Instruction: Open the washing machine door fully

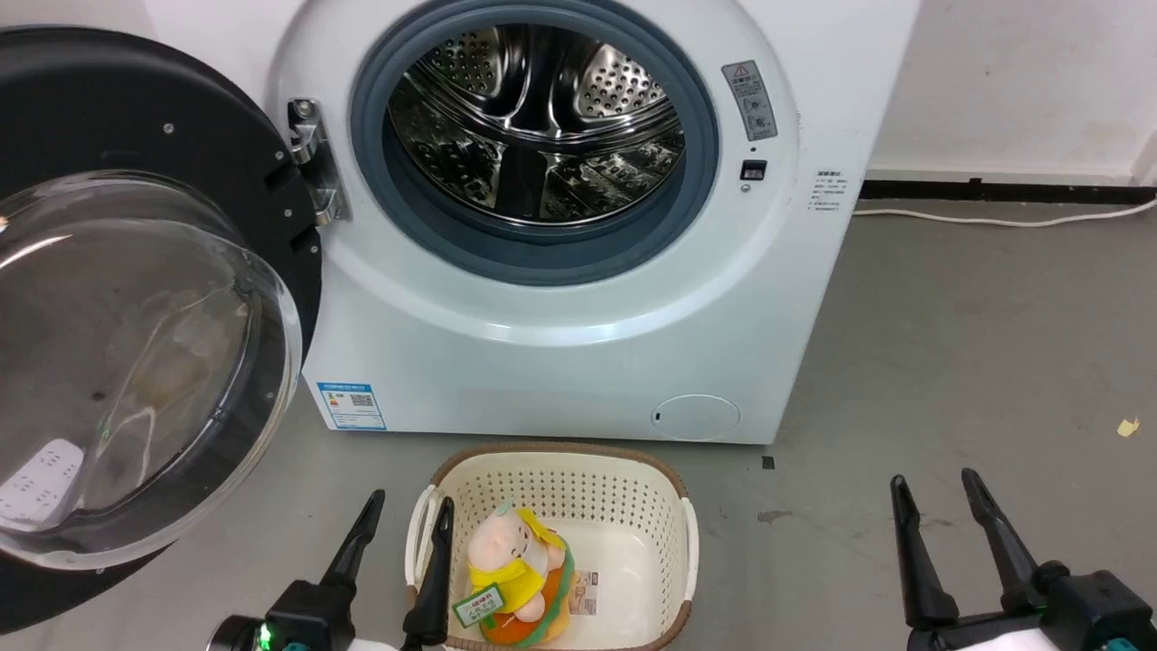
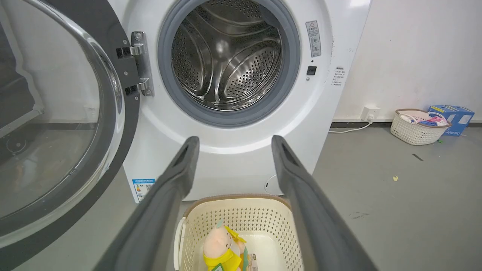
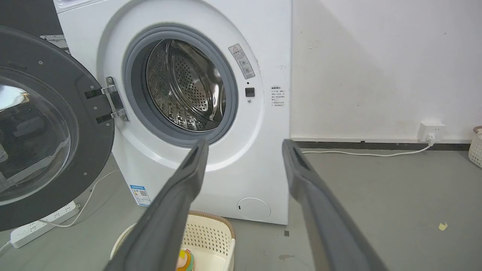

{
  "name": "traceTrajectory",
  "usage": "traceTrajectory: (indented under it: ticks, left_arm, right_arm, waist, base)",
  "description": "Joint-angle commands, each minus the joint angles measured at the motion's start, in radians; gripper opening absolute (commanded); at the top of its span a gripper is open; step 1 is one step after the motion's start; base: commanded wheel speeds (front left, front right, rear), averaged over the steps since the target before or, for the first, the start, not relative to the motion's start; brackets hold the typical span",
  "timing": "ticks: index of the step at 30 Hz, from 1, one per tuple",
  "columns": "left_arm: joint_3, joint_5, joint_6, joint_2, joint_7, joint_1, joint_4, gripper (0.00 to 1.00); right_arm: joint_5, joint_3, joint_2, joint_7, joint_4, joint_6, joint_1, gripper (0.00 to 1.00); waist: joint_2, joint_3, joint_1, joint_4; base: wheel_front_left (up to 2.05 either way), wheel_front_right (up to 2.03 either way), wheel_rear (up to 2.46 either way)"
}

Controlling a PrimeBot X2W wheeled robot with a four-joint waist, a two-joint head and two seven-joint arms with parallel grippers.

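Note:
The washing machine door (image 1: 136,298) is a black disc with a bulging clear glass bowl, swung wide out to the left on its metal hinge (image 1: 316,163); it also shows as the door (image 2: 64,124) and the door (image 3: 45,128). The steel drum (image 1: 538,122) lies exposed behind its grey rubber ring. My left gripper (image 1: 409,511) is open low at the front, over the left rim of a basket, holding nothing and apart from the door. My right gripper (image 1: 935,488) is open at the lower right over bare floor. The same open fingers frame the left gripper (image 2: 231,145) and right gripper (image 3: 244,148).
A cream perforated basket (image 1: 664,506) with a plush toy (image 1: 520,579) stands on the grey floor before the machine. A white cable (image 1: 994,220) runs along the wall. A power strip (image 3: 41,224) lies under the door. Another basket (image 2: 414,128) and a blue box (image 2: 453,116) sit far right.

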Motion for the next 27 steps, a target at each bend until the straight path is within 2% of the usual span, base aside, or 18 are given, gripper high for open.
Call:
traceTrajectory:
  ticks: [1,27]
  left_arm:
    - [0.001,0.006,0.005,-0.005,-0.005,0.014,0.003,1.00]
    - [0.005,0.024,0.025,-0.017,-0.005,0.001,0.034,1.00]
  right_arm:
    - [-0.004,0.000,0.005,-0.004,0.008,0.001,0.014,1.00]
    - [-0.002,0.009,0.006,-0.005,0.042,0.001,0.009,1.00]
  waist:
    - [0.0000,0.001,-0.0001,-0.004]
    - [0.0000,0.004,-0.0001,-0.008]
  base:
    - [0.00,0.00,0.00]
    - [0.00,0.00,0.00]
